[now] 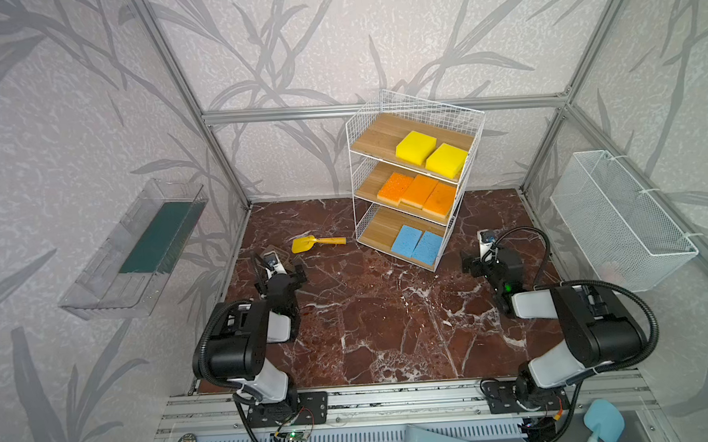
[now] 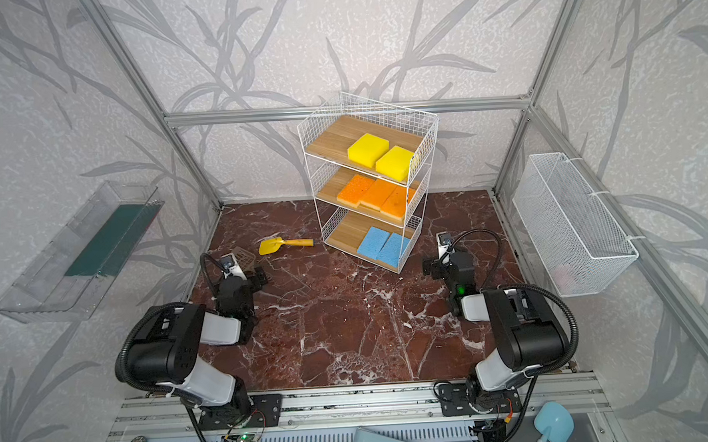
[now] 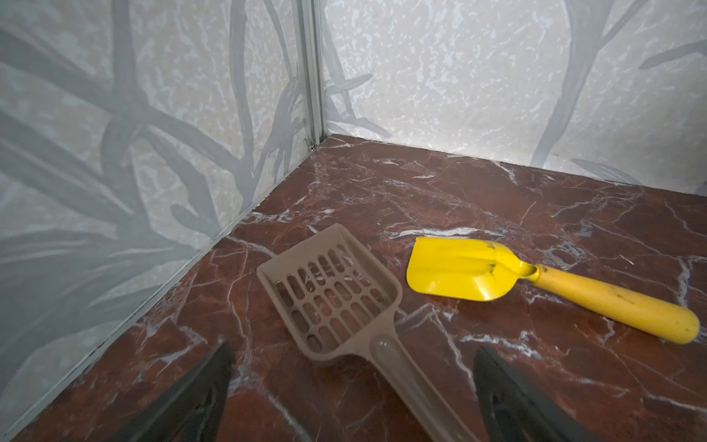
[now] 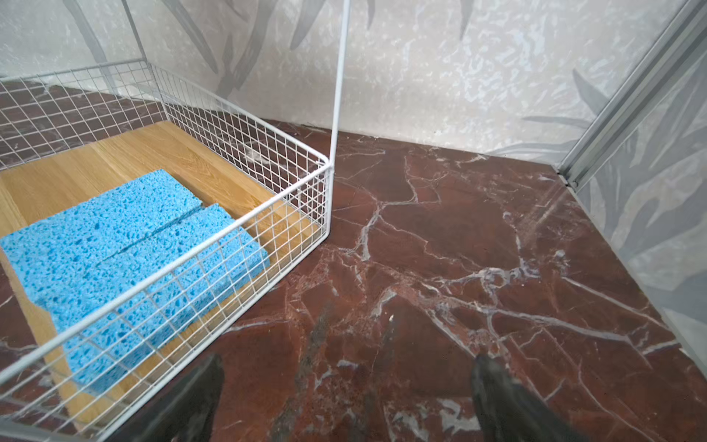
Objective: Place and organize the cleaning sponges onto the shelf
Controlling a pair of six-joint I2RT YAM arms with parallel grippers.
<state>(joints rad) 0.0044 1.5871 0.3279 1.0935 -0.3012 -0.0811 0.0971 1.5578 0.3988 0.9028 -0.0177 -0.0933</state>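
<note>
– At 1 o'clock on the table (image 1: 391,332), the shelf (image 1: 377,139) carries all seven; yellow sponges (image 1: 415,147) top, orange sponges (image 1: 419,191) middle, blue sponges (image 1: 406,241) bottom; one colour per tier, edges butted, so sorting looks done.
– Grippers?
– Both spread fully, holding nothing; left gripper (image 3: 352,361) at 9 o'clock, the brown scoop (image 3: 329,298) handle merely lying under it; right gripper (image 4: 348,363) at 3 o'clock beside the bottom tier; both stand clear of the shelf, presumably so nothing gets nudged.
– And the yellow scoop (image 1: 318,242) at 11 o'clock?
– Not a sponge; leave it.
</note>
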